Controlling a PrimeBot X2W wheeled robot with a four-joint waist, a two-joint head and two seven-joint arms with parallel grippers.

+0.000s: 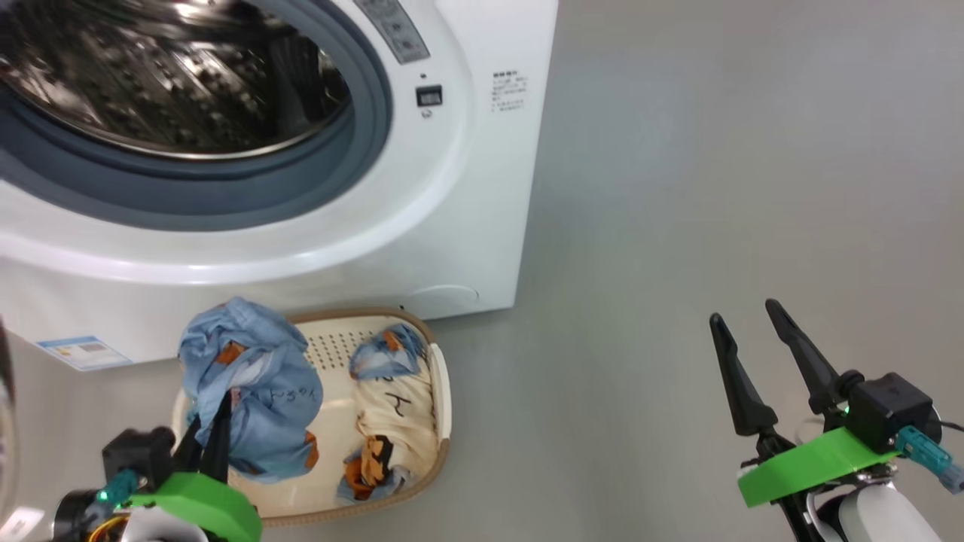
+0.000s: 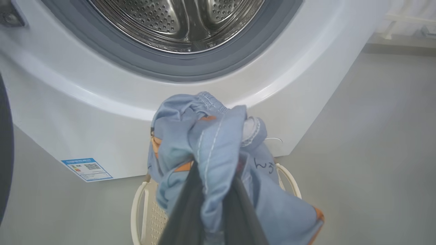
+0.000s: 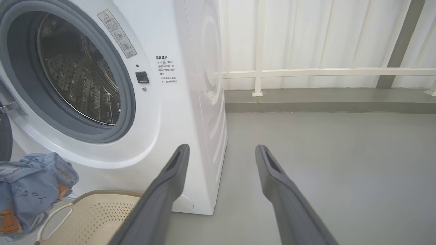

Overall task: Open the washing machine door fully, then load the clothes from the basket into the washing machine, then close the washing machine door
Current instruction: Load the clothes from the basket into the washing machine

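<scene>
**Head view.** Big white boxy front-loading washing machine, mouth exposed. Perforated steel drum, shiny, ringed by a matte grey-blue rubber gasket. A dark curved sliver at the left border is probably the glossy black rim of the washing machine door, swung wide; too little shows to be sure.

Small rectangular cream plastic basket, with perforated walls and a brown woven-look rim, sits on the smooth grey floor against the machine's base. The cream bundle, soft and crumpled with blue and orange-brown patches and black marks, lies along the basket's right side. The light blue denim bundle hangs over the basket's left end, pinched by the left gripper. The right gripper is well apart, over bare floor, with its claw spread and empty.

**Left wrist view.** Both dark fingers are pressed onto a stitched denim fold, and limp cloth drapes to either side. The gasket lip is above and ahead.

**Right wrist view.** The long tapered fingers stand wide with nothing between them. The denim rides above the basket rim.

**Judgement.** The door looks dealt with and loading is in hand, first garment up. The next move calls for a lift and reach over the gasket lip, releasing deep enough that the trailing cloth doesn't snag. The cream bundle follows.
</scene>
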